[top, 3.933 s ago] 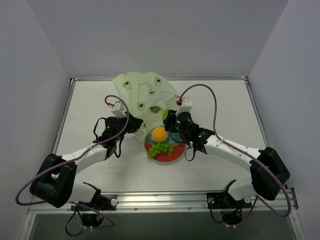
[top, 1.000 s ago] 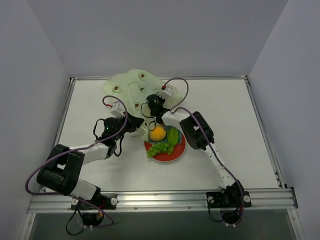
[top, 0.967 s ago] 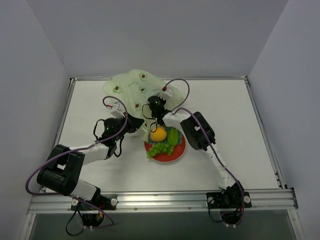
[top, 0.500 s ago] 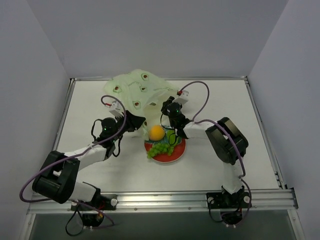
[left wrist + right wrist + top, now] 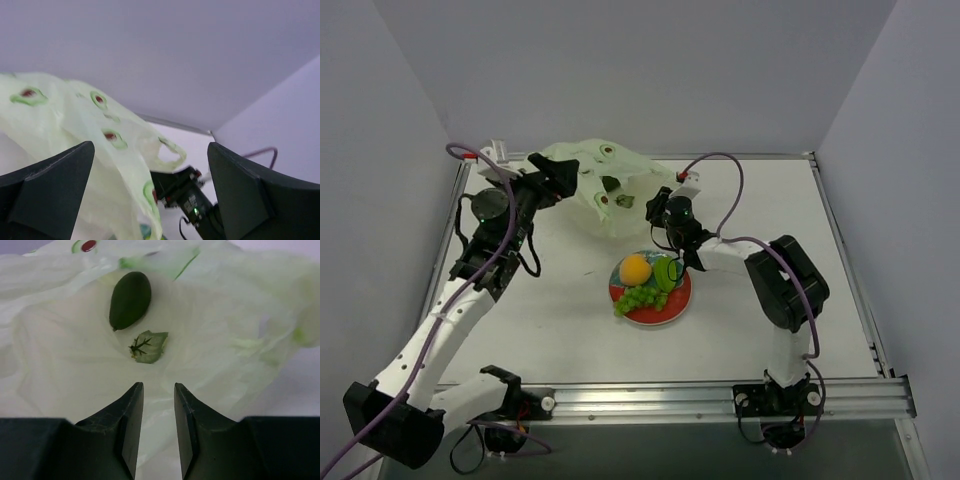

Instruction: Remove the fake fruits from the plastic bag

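Red-rimmed plate (image 5: 684, 296) sits on the white table (image 5: 760, 210), nearest the arm bases. Three fake fruits rest on it, clear of the bag: the light green grape bunch (image 5: 640, 298) at the near side, the round orange-yellow fruit (image 5: 636, 268) behind it, and the bright green fruit (image 5: 667, 272) to the right.

Just beyond the plate, the right gripper (image 5: 155, 386) faces the mouth of the plastic bag (image 5: 582, 197). Its jaws stand close together with a narrow slot between them. Bag film shows through the slot, but it cannot be determined whether the film is clamped.

Inside the bag lie the dark green avocado-like fruit (image 5: 130, 300) and, just beside it, a small green leaf piece (image 5: 148, 346).

At the far left, the raised left gripper (image 5: 558, 177) meets the bag edge. In the left wrist view its jaws are spread wide, released.
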Action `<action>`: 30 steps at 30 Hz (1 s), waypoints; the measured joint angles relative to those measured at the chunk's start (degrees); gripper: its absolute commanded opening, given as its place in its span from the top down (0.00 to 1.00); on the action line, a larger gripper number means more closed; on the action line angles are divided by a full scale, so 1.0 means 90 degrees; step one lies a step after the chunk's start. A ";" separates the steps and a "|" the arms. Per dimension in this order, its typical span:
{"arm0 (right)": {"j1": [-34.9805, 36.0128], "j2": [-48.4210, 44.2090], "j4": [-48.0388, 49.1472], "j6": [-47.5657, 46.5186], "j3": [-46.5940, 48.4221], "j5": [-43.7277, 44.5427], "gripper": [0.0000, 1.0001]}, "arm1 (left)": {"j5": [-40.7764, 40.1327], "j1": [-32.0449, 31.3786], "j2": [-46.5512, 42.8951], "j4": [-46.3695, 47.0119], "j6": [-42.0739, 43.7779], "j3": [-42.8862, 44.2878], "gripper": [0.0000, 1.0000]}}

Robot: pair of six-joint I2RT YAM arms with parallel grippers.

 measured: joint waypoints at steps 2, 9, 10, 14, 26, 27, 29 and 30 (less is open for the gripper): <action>0.0007 -0.0129 -0.0063 -0.0017 -0.0007 -0.0182 0.72 | -0.0308 0.0202 0.0226 -0.0498 0.0129 0.0724 0.05; 0.0061 -0.0702 -0.0121 -0.0073 -0.0151 -0.0680 0.71 | 0.0444 0.1620 0.1996 -0.1387 -0.0029 0.2657 0.05; 0.0070 -0.0777 -0.0126 -0.0087 -0.0197 -0.0731 0.70 | 0.0583 0.1836 0.2300 -0.1532 -0.0063 0.2769 0.05; 0.0109 -0.1027 -0.0228 -0.0172 -0.0364 -0.0903 0.69 | 0.1197 0.2441 0.3745 -0.1919 -0.0083 0.3415 0.06; 0.0731 -0.1372 -0.0612 -0.0542 -0.0542 -0.1158 0.67 | 0.3298 0.3092 0.8206 -0.3011 0.0903 0.8106 0.06; 0.0797 -0.1370 -0.0639 -0.0568 -0.0542 -0.1168 0.67 | 0.3483 0.3104 0.8466 -0.3028 0.0882 0.8400 0.06; 0.0918 -0.1360 -0.0670 -0.0614 -0.0542 -0.1197 0.67 | 0.4046 0.3145 0.9090 -0.2841 0.0590 0.9044 0.06; 0.0964 -0.1345 -0.0675 -0.0639 -0.0542 -0.1209 0.67 | 0.4218 0.3169 0.9323 -0.2720 0.0437 0.9090 0.06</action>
